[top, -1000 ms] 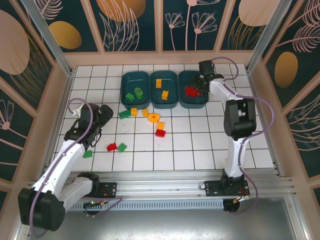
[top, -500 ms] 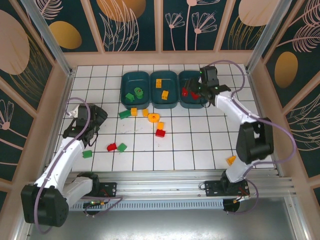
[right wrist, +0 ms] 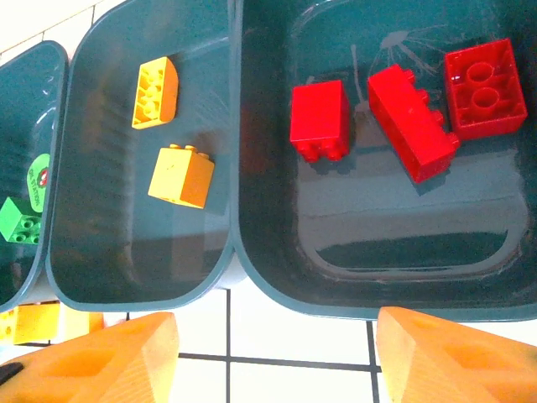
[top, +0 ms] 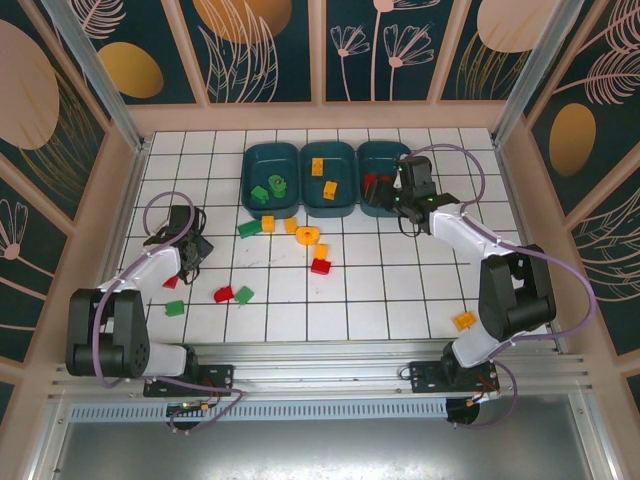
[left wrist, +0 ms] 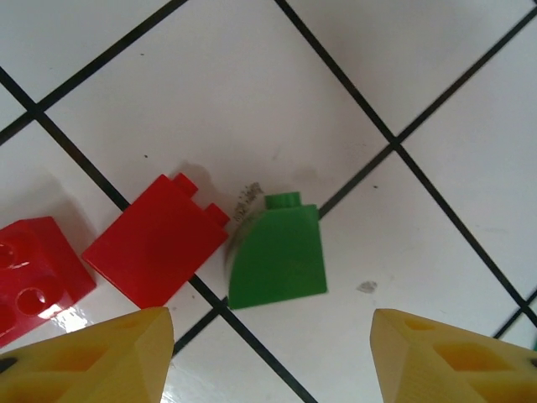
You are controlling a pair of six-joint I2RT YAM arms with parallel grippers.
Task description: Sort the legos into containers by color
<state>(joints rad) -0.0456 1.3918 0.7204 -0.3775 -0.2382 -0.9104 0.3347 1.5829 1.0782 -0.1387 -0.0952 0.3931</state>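
Surface: white tiled table [top: 400,290] with floral wall panels behind it.
Middle bin [right wrist: 101,252]: holds yellow bricks [right wrist: 179,176]; red bricks [right wrist: 319,122] are in the bin to its right, so colours are kept apart.
Right gripper [right wrist: 273,340]: jaws spread and empty, over the near rim just right of the middle bin.
Left gripper [left wrist: 268,340]: jaws apart, straddling a green brick [left wrist: 277,256] without touching it, well off to the near-left of the middle bin; likely lining up a grab.
Writing: none readable.

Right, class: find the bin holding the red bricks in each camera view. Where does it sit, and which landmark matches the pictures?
Top external: the red-brick bin, rightmost of three at the far side.
Right wrist: it takes the right half, three red bricks inside.
Left wrist: aimed at floor tiles, a green brick beside a red brick.
Shared landmark: the middle bin with yellow-orange bricks, directly left of it.
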